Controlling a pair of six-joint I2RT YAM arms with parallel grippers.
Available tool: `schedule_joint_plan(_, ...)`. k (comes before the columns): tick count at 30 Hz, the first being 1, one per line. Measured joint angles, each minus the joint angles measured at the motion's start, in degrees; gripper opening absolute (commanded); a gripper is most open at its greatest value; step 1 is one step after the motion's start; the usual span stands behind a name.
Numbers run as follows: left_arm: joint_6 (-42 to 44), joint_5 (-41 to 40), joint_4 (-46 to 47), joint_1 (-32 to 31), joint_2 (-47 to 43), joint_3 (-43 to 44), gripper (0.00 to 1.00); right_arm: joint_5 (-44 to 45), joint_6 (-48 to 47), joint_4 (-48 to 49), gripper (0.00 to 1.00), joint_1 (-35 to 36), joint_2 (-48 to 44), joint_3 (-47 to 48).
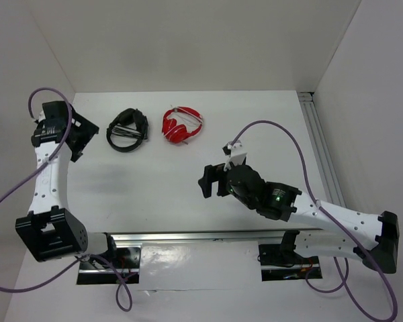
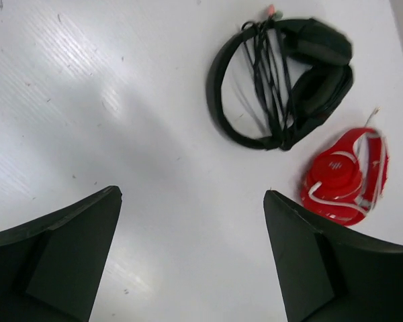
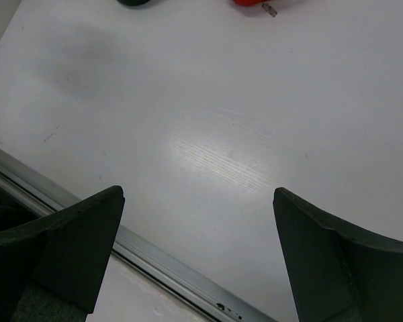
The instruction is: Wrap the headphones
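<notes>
Your left gripper (image 2: 191,194) is spread wide with nothing in it, up near the back left of the table (image 1: 154,194). The headphones (image 2: 282,80) lie flat on the table near it, with the red headphones (image 2: 346,176) close on their other side. The cable (image 2: 267,74) looks bunched across the band (image 2: 216,87), but that part is a bit blurry. Your right gripper (image 3: 198,192) is spread wide too, well apart from both.
</notes>
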Motion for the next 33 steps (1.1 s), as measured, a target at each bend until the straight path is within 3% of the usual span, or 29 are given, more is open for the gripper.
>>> schedule_joint_plan(5, 5.07, 10.4, 3.45, 1.75, -2.62, -11.8, 1.0, -0.7, 0.5, -4.79, 0.99, 0.68, -1.57, 1.62)
schedule_joint_plan(7, 7.67, 14.34, 2.75, 0.52, -7.87, -18.32, 1.0, -0.09, 0.83, -8.15, 0.99, 0.79, -3.28, 2.75)
schedule_joint_plan(10, 10.82, 18.88, -0.35, -2.73, -22.71, -22.58, 1.0, 1.77, 1.88, -14.1, 0.99, 0.87, -5.11, 7.41)
schedule_joint_plan(14, 14.29, 23.91, -1.7, -4.17, -44.65, -21.11, 1.0, 2.93, 3.58, -19.15, 0.99, 0.87, -9.86, 10.64)
schedule_joint_plan(21, 16.06, 27.21, -6.95, -4.31, -68.48, -24.09, 1.0, 0.66, 7.74, -24.98, 0.99, 0.87, -27.34, 6.01)
schedule_joint_plan(26, 16.39, 24.04, -10.88, -4.66, -71.97, -29.9, 1.0, -1.16, 9.92, -28.44, 0.99, 0.87, -35.36, 4.63)
schedule_joint_plan(33, 16.74, 23.28, -13.68, -4.63, -70.99, -32.39, 1.0, -2.64, 10.71, -29.18, 0.99, 0.87, -35.26, 3.43)
